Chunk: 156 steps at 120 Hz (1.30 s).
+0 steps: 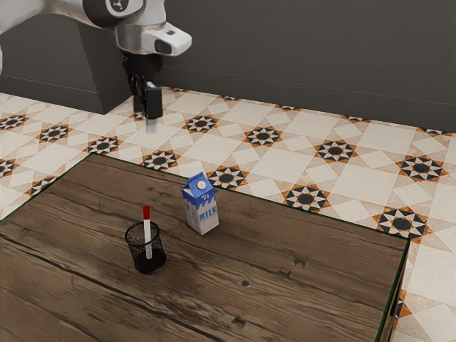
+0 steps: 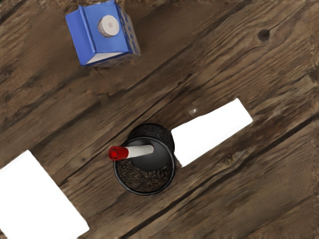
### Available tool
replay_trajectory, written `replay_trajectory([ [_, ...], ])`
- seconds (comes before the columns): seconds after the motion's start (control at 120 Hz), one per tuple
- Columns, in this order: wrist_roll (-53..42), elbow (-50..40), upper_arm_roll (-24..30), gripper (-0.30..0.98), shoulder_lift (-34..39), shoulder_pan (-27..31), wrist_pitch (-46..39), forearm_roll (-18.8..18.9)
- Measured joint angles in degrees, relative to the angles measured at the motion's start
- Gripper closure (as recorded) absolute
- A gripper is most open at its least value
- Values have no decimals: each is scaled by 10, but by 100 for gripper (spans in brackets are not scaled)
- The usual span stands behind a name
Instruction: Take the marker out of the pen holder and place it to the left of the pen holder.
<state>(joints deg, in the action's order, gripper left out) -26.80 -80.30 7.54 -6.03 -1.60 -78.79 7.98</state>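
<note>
"Ready with the gripper?"

"Looks spread, pinching nothing, well above the pen holder."

"And the marker?"

"Leans inside the holder, with its red cap above the rim; probably light, stiff, slightly slick (plastic, at a guess). Pinch just below the cap, gently."

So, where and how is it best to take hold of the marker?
I would grip the marker near its red cap, coming from above and closing across its sides: it leans slightly, cap up, and that end stands clear of the pen holder's rim, while the mesh wall surrounds the lower part.
</note>
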Motion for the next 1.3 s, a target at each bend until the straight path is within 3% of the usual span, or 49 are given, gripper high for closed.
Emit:
replay_trajectory([
  [0.1, -29, 16, 12, 0, -16, -45, 4, 4],
  [0.258, -62, 21, 9, 0, -140, -62, 7, 25],
  [0.383, -80, 20, 6, 0, -224, -36, 8, 47],
  [0.475, -90, 17, 2, 0, -274, 7, 8, 40],
  [0.725, -111, 40, -69, 0, -314, -7, 8, 48],
  [0.883, -121, 41, -80, 1, -318, -12, 11, 52],
  [1.167, -133, 39, -81, 51, -318, -12, 17, 60],
  [1.3, -137, 33, -82, 66, -295, -12, 28, 61],
])
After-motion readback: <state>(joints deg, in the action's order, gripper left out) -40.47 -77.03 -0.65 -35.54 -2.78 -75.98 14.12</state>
